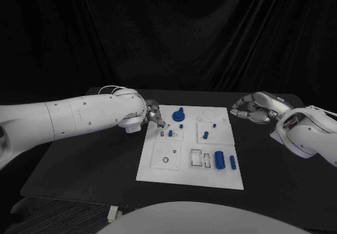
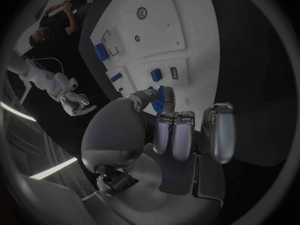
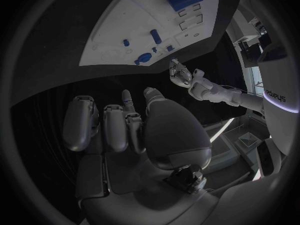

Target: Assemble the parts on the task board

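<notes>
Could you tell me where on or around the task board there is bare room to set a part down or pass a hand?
Bare black table lies left of the task board, and more to its right, below the right hand. The board's near strip is bare. Crowded: the far left corner, where the left hand sits by the round blue part, and the blue cylinders near right.

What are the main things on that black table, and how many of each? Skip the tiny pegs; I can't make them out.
White task board: 1
Silver robot hands, left hand and right hand: 2
Round blue disc: 1
Blue cylinders lying side by side, thick blue cylinder and thin blue cylinder: 2
Total: 6
</notes>
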Robot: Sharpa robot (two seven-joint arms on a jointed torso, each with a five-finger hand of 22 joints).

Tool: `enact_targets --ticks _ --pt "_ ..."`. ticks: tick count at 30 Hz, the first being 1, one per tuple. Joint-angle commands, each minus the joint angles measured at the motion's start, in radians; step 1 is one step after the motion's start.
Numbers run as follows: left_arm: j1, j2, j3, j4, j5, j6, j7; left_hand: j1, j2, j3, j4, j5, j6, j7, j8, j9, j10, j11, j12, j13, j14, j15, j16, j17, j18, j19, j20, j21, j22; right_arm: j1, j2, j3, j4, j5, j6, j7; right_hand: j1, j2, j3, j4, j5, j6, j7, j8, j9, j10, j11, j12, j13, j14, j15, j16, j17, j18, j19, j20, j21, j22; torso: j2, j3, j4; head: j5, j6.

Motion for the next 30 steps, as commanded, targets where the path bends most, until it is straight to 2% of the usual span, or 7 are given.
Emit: enact_targets --ticks 1,10,16,26,30 --pt "0.001 0.001 0.001 0.007 0.020 0.011 -0.029 -0.010 0.005 0.049 -0.042 -0.013 -0.003 -0.002 0.005 0.001 0.104 -0.004 0.004 0.263 0.106 -0.006 0.003 0.263 0.013 0.006 -0.007 -0.009 0.207 -0.003 -0.001 0.001 0.001 -0.002 0.008 -0.017 0.010 -0.003 0.006 -0.002 0.005 0.006 0.001 -0.004 -0.002 0.074 0.003 -0.006 0.218 0.041 0.002 -0.003 -0.001 0.013 -0.002 0.000 -0.001 0.159 0.001 0.0006 0.0000 -0.001 0.000" --pt "-0.016 0.004 0.001 0.007 -0.013 -0.007 -0.025 -0.017 0.007 0.047 -0.041 -0.019 -0.005 -0.002 0.005 0.002 0.104 -0.003 0.004 0.263 0.106 -0.005 0.003 0.263 0.015 0.002 -0.007 -0.015 0.205 -0.004 -0.006 0.001 0.003 -0.002 0.012 -0.010 0.014 -0.004 0.007 -0.004 0.006 0.007 0.001 -0.004 -0.002 0.074 0.003 -0.006 0.217 0.041 0.001 -0.003 -0.001 0.013 -0.002 0.000 -0.003 0.159 0.002 -0.0005 -0.0006 -0.003 0.000" --pt "-0.033 0.008 0.000 0.003 -0.022 -0.014 -0.021 -0.020 0.008 0.045 -0.040 -0.020 -0.006 -0.001 0.004 0.002 0.104 -0.003 0.004 0.263 0.106 -0.005 0.003 0.263 0.015 0.001 -0.007 -0.017 0.204 -0.005 -0.007 0.001 0.003 -0.002 0.015 -0.008 0.015 -0.005 0.007 -0.004 0.007 0.007 0.001 -0.004 -0.002 0.074 0.003 -0.006 0.216 0.041 0.001 -0.003 -0.001 0.013 -0.002 0.000 -0.003 0.159 0.003 -0.0007 -0.0021 0.000 0.000" --pt "-0.046 0.020 0.000 -0.011 -0.025 -0.005 -0.009 -0.023 0.009 0.044 -0.039 -0.023 -0.008 -0.001 0.004 0.002 0.104 -0.002 0.004 0.263 0.106 -0.005 0.003 0.263 0.016 -0.001 -0.007 -0.021 0.203 -0.006 -0.006 0.001 0.003 -0.002 0.016 -0.007 0.015 -0.005 0.007 -0.004 0.007 0.007 0.001 -0.004 -0.002 0.074 0.003 -0.006 0.216 0.041 0.001 -0.003 -0.001 0.013 -0.002 0.000 -0.003 0.159 0.002 -0.0003 -0.0012 0.020 0.000" --pt "-0.047 0.023 0.000 -0.017 -0.025 -0.008 -0.003 -0.023 0.009 0.044 -0.039 -0.023 -0.008 -0.001 0.004 0.002 0.104 -0.002 0.004 0.263 0.106 -0.005 0.003 0.263 0.016 -0.001 -0.006 -0.021 0.203 -0.006 -0.007 0.001 0.003 -0.002 0.015 -0.007 0.015 -0.005 0.007 -0.004 0.007 0.007 0.001 -0.004 -0.002 0.074 0.003 -0.006 0.216 0.041 0.001 -0.003 -0.001 0.013 -0.002 0.000 -0.003 0.159 0.002 -0.0003 -0.0005 0.019 0.000"
